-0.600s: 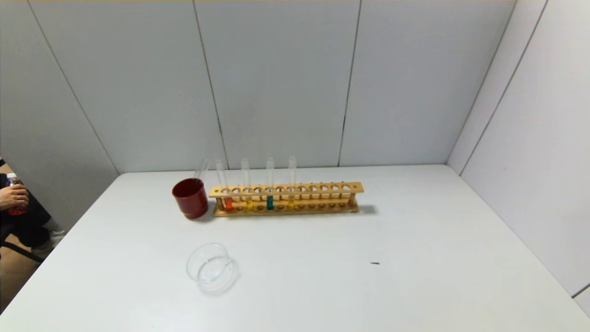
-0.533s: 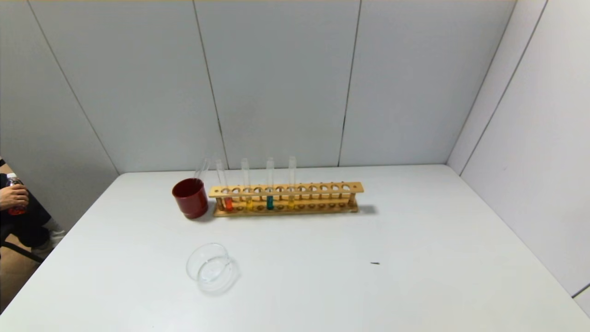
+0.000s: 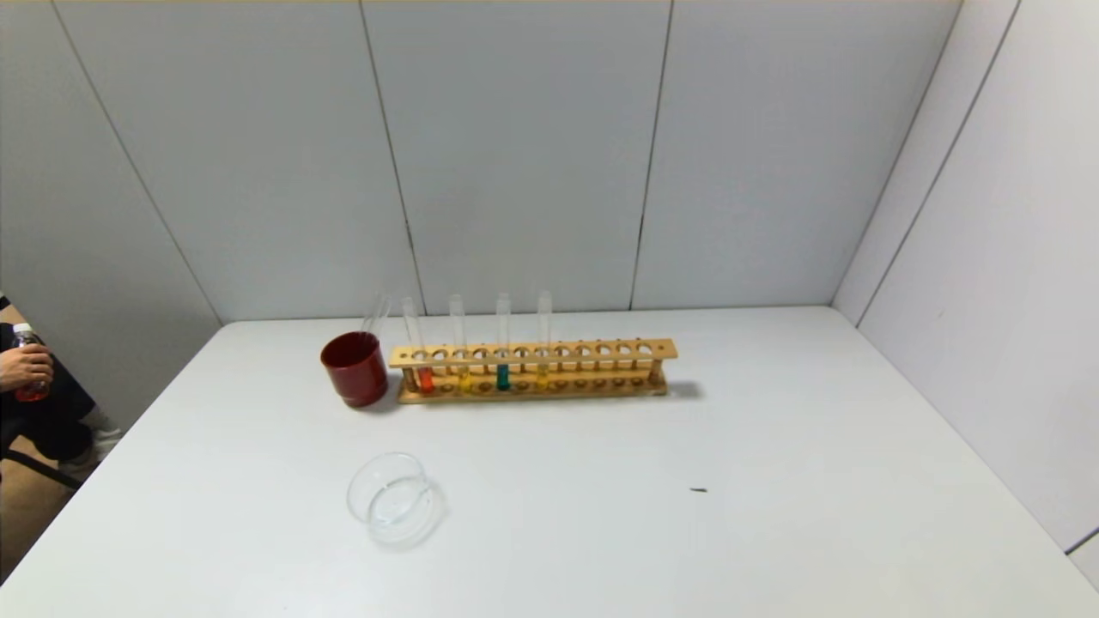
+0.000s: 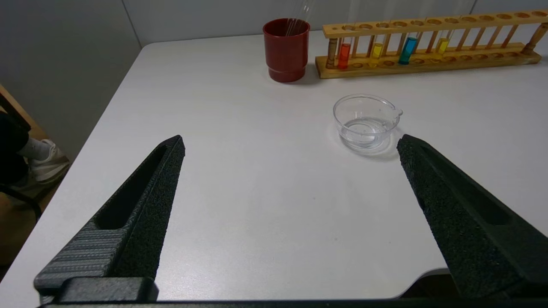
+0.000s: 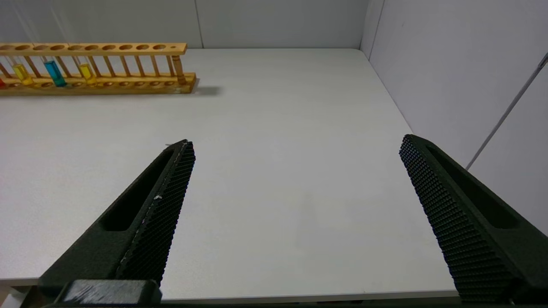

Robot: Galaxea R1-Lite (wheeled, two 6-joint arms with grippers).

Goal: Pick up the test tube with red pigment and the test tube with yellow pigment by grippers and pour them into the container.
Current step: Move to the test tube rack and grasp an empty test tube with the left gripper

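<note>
The test tube with red pigment [image 3: 424,378] stands at the left end of a wooden rack [image 3: 532,353] at the back of the table; it also shows in the left wrist view [image 4: 343,55]. Two test tubes with yellow pigment [image 3: 464,378] [image 3: 543,376] stand in the rack on either side of a teal tube [image 3: 502,376]. The clear glass container [image 3: 395,500] sits nearer the front left, also in the left wrist view [image 4: 365,122]. My left gripper [image 4: 291,143] and right gripper [image 5: 297,143] are open and empty at the table's front edge, out of the head view.
A dark red cup [image 3: 355,367] with a glass rod stands left of the rack. Grey walls close the back and right. A small dark speck [image 3: 698,490] lies on the white table [image 3: 773,446]. A seated person [image 3: 26,369] is at the far left.
</note>
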